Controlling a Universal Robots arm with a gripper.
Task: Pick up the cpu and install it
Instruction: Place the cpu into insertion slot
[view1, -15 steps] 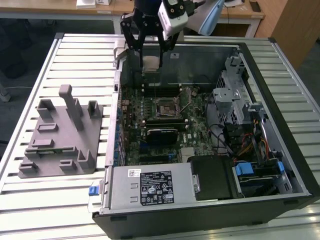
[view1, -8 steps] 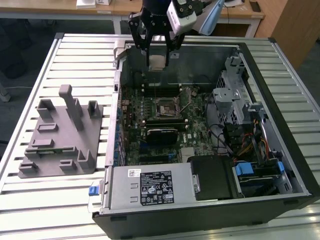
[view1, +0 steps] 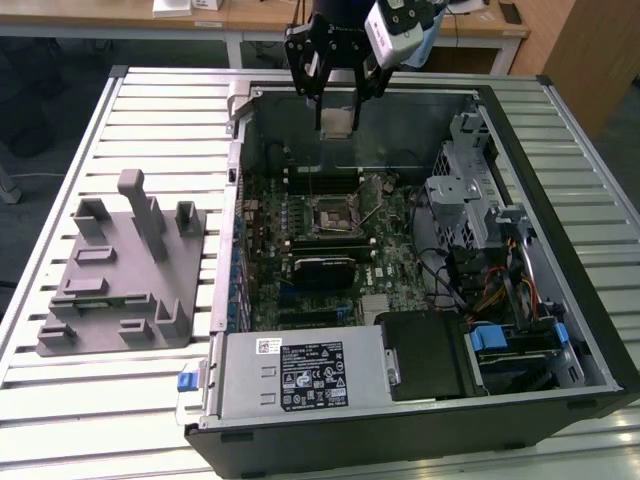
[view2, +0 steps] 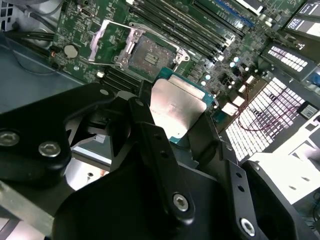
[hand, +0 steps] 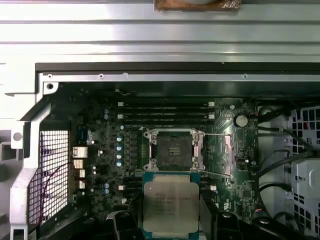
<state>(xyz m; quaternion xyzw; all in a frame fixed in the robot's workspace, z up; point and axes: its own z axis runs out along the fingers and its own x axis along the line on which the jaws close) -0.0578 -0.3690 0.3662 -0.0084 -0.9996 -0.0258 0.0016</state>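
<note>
On the exterior view's left, a grey tray (view1: 125, 275) with upright pegs lies on the slatted metal table (view1: 60, 400), just beside the open computer case (view1: 560, 300). A silver box (view1: 300, 372) with a white label fills the near corner of the case, and a small blue latch (view1: 190, 381) sticks out beside it.

Towards the middle, the green motherboard (view1: 390, 260) lies flat in the case floor. The socket (view1: 328, 218) sits in it with its metal frame around a dark, bare centre. Above it, near the case's far wall, hangs the gripper (view1: 338, 120). Its black fingers (view1: 322, 105) are clamped on the cpu (view1: 338, 124), one on each of two opposite edges.

In the second wrist view the cpu (view2: 177, 107) shows its pale silver top, tilted in the frame, held between the two fingers (view2: 150, 140) clear of the board. The socket (view2: 145, 52) lies beyond it, uncovered, its frame plate raised at one side. In the first wrist view the cpu (hand: 171, 202) appears just beside the socket (hand: 173, 150), overlapping the frame's near edge, with memory slots (hand: 165, 112) on the socket's other side.

On the exterior view's right stand a grey drive cage (view1: 470, 190) and a bundle of cables (view1: 490, 295).
</note>
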